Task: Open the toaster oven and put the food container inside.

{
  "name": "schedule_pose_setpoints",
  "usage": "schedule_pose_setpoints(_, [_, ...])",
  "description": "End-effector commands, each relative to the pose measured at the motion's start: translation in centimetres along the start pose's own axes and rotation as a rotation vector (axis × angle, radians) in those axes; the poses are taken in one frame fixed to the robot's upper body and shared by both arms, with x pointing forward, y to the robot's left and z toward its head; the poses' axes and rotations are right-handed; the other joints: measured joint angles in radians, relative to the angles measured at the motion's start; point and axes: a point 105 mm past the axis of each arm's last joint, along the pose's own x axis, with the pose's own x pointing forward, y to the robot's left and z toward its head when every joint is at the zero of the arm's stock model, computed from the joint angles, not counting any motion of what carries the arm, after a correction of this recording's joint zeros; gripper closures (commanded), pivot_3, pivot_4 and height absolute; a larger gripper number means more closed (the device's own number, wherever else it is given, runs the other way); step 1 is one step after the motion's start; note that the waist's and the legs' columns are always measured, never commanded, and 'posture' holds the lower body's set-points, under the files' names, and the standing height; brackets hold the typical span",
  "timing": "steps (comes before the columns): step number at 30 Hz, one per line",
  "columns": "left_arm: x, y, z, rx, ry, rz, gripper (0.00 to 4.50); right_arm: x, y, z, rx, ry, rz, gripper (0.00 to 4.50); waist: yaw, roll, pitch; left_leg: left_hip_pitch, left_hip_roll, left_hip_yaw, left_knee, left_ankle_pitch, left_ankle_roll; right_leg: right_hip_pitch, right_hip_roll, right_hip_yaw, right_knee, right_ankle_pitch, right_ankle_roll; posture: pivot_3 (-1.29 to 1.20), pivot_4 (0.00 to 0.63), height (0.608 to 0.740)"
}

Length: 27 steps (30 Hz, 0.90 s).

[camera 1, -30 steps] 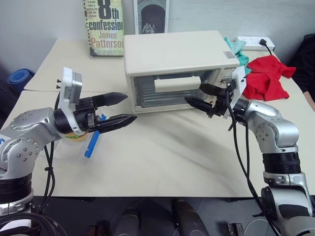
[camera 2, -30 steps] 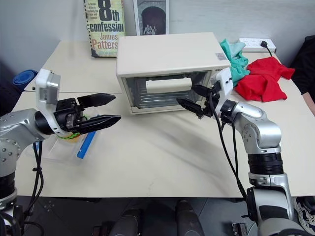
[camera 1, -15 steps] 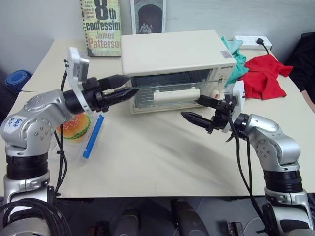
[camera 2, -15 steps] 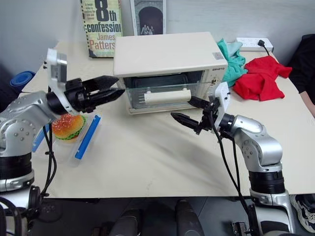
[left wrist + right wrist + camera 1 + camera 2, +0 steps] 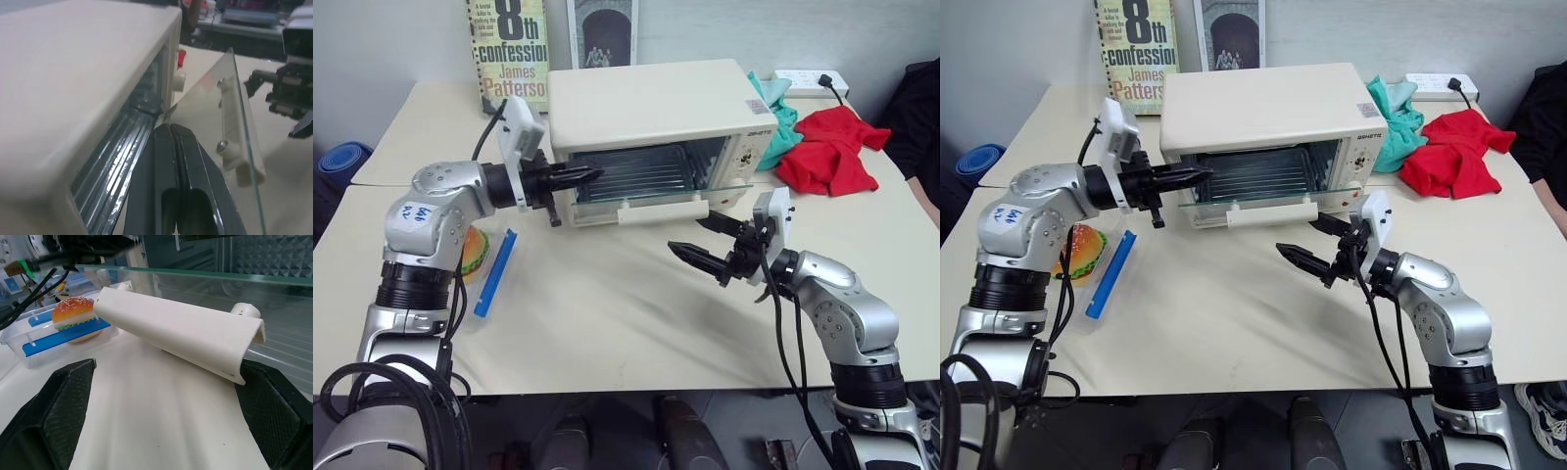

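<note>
The cream-white toaster oven (image 5: 646, 103) stands at the back of the table. Its glass door (image 5: 230, 98) hangs partly open, tilted outward, with the bar handle (image 5: 661, 211) low at the front. My left gripper (image 5: 590, 174) is shut on nothing, and its tips sit in the gap between the oven frame and the door's top left. My right gripper (image 5: 690, 235) is open just in front of and below the handle (image 5: 176, 333), not touching it. The food container (image 5: 480, 264), clear with a blue clip and a toy hamburger (image 5: 73, 313), lies on the table left of the oven.
A book (image 5: 509, 54) and a framed picture (image 5: 602, 20) lean against the wall behind the oven. A teal cloth (image 5: 781, 98), a red cloth (image 5: 827, 147) and a power strip (image 5: 813, 80) lie to the oven's right. Bare tabletop (image 5: 607, 313) stretches in front.
The oven door went from closed to partly open. My left gripper shut and moved from above the container to the door's top left edge. My right gripper drew back and down from the handle.
</note>
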Motion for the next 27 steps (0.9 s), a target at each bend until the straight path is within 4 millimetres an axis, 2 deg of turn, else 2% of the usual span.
schedule_pose_setpoints(1, [0.1,-0.4,0.6,0.069,0.001,-0.045,4.49,0.0,0.8,1.6,-0.048,-0.056,0.017,0.0,0.001,0.0,0.0,0.0,0.0,0.0,0.0,0.0,0.0,0.0,0.0,0.0,0.0,0.0,0.0,0.0,0.15,0.74])
schedule_pose_setpoints(3, [0.2,-0.4,0.0,0.068,0.022,-0.05,4.49,-0.4,0.5,1.5,-0.059,-0.039,-0.006,0.0,0.002,0.0,0.0,0.0,0.0,0.0,0.0,0.0,0.0,0.0,0.0,0.0,0.0,0.0,0.0,0.0,0.15,0.74])
schedule_pose_setpoints(7, [0.2,-0.9,-1.0,0.075,0.051,-0.068,4.49,-3.1,0.5,0.7,-0.083,0.054,-0.052,0.0,0.008,0.0,0.0,-0.001,0.0,0.0,0.0,0.0,0.0,0.0,0.0,0.0,0.001,0.0,0.0,0.0,0.15,0.74])
schedule_pose_setpoints(10, [0.0,-2.1,-1.8,0.082,0.087,-0.1,4.49,-6.3,1.8,-0.2,-0.083,0.165,-0.034,0.0,0.025,0.0,0.0,-0.002,-0.001,0.0,0.0,0.0,0.001,0.0,-0.001,0.0,0.0,0.0,0.001,0.0,0.15,0.74])
schedule_pose_setpoints(14, [-0.1,-3.3,-3.1,0.079,0.129,-0.13,4.49,-7.9,3.7,0.4,-0.059,0.203,0.013,0.0,0.026,-0.001,0.001,-0.001,-0.001,0.0,0.002,-0.001,0.001,0.001,-0.001,0.0,-0.001,-0.001,0.001,0.0,0.15,0.74])
schedule_pose_setpoints(21, [0.4,-5.1,-7.3,0.122,0.272,-0.142,4.49,-8.1,7.1,3.2,-0.02,0.166,0.17,0.0,0.027,-0.001,0.001,0.004,0.0,0.0,0.003,0.0,0.001,0.005,0.0,0.0,0.001,-0.001,0.001,0.0,0.15,0.74])
schedule_pose_setpoints(24, [0.5,-5.4,-8.8,0.143,0.328,-0.135,4.49,-7.4,7.4,5.0,-0.044,0.121,0.203,0.0,0.028,-0.001,0.001,0.004,0.0,0.0,0.003,0.0,0.001,0.005,0.0,0.0,0.001,-0.001,0.001,0.0,0.15,0.74])
schedule_pose_setpoints(27, [0.6,-6.0,-9.0,0.155,0.333,-0.127,4.49,-6.8,7.2,6.4,-0.054,0.09,0.225,0.0,0.03,-0.002,0.001,0.004,0.0,0.0,0.003,0.0,0.001,0.005,0.0,0.0,0.0,-0.001,0.001,0.0,0.15,0.74])
